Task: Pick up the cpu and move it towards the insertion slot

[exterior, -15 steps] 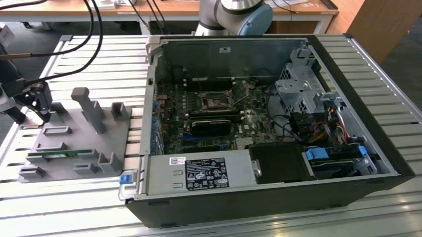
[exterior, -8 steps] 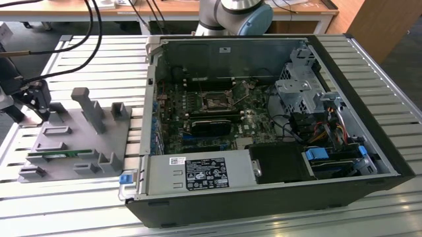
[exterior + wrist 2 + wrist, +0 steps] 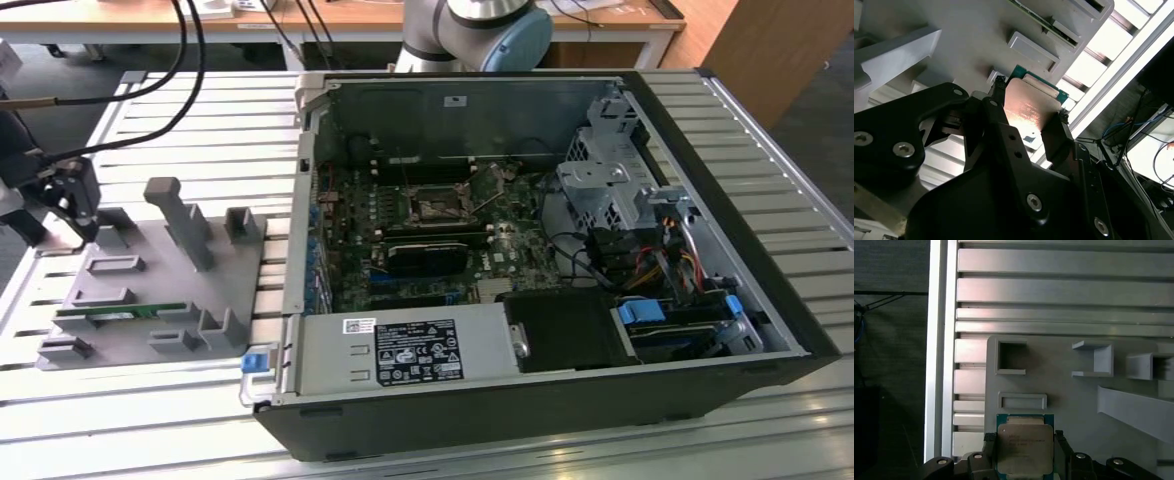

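Exterior view's left edge of the surface (image 3: 214, 150): the hand (image 3: 76, 222) is hanging over the far-left corner of the grey fixture plate (image 3: 134, 290).

The hand is clamping the cpu (image 3: 1025, 442) by two opposite edges. In both wrist views the black fingers (image 3: 988, 446) are pressing against its sides, with the silver lid facing the cameras and the green rim showing past the fingertips. The cpu is sitting over the plate, beside a shallow rectangular pocket (image 3: 1022, 401). It is not touching the plate.

A green memory stick (image 3: 123, 316) is lying in a holder near the plate's front edge.

Moving right, the open computer case (image 3: 534, 415) is lying on its side across the middle of the surface, well apart from the hand. The insertion slot (image 3: 435, 208) is sitting on the motherboard inside, showing a dark centre and silver frame. A larger black block (image 3: 430, 256) is lying just in front of it.

The arm base (image 3: 481, 30) is standing behind the case, at the surface's far edge.
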Available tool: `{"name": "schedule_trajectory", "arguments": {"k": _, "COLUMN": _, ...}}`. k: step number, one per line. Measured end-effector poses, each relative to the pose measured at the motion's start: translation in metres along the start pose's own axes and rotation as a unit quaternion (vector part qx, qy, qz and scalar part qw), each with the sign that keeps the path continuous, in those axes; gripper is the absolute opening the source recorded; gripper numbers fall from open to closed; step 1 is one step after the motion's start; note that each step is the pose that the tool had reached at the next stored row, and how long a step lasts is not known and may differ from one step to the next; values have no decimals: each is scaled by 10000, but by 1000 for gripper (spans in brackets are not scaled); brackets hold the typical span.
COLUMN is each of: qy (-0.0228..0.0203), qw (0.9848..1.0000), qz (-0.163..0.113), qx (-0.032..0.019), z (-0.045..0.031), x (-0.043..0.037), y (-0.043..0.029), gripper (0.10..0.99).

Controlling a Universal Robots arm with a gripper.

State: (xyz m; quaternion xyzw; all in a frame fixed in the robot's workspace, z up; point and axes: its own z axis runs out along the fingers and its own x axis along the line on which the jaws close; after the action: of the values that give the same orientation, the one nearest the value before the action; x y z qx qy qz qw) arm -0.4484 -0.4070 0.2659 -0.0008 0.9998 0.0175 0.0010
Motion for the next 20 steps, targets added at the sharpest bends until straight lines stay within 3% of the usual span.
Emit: {"name": "schedule_trajectory", "arguments": {"k": 20, "qy": -1, "qw": 10000, "qz": 0, "qx": 0, "z": -132, "x": 0, "y": 6, "gripper": 537}}
